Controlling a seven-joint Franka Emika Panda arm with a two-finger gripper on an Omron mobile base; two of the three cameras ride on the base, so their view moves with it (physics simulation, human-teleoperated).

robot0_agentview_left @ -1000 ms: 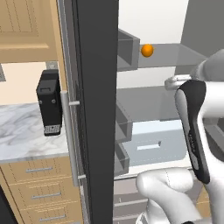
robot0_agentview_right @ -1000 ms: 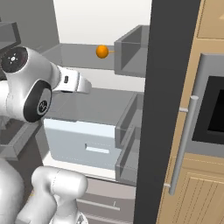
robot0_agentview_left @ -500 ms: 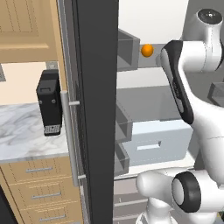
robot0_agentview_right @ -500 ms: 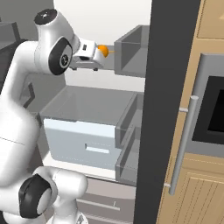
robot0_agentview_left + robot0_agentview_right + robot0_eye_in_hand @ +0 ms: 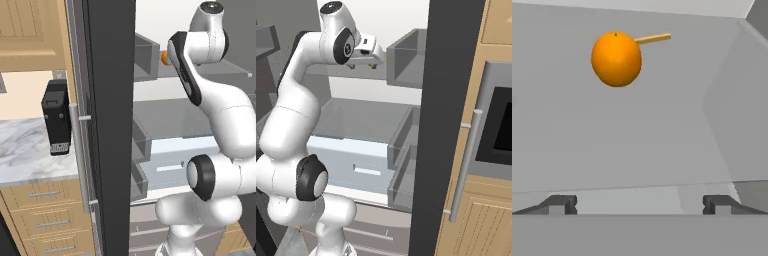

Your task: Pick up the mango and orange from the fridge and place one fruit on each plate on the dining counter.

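The fridge (image 5: 112,125) stands open, white inside with grey shelves. On its upper shelf lies the orange (image 5: 616,59), a smooth bright ball, with a thin tan stick (image 5: 654,38) showing behind it. My gripper (image 5: 639,205) is open and level with that shelf, pointing at the orange with a clear gap of shelf between us and nothing between the fingertips (image 5: 559,204). From the right base view the gripper (image 5: 373,62) hangs beside a grey door bin (image 5: 406,60). A sliver of the orange (image 5: 164,57) peeks from behind my arm. The mango, plates and dining counter are out of view.
The dark fridge door with its silver handle (image 5: 80,150) stands edge-on at my left. A pale blue drawer (image 5: 351,160) sits below the middle shelf. A black appliance (image 5: 56,117) sits on the marble wall counter (image 5: 25,155). A built-in microwave (image 5: 498,130) is at right.
The arm has swung up from the middle shelf's height to the upper shelf, bringing the hand close to the orange. The jaws stayed open.
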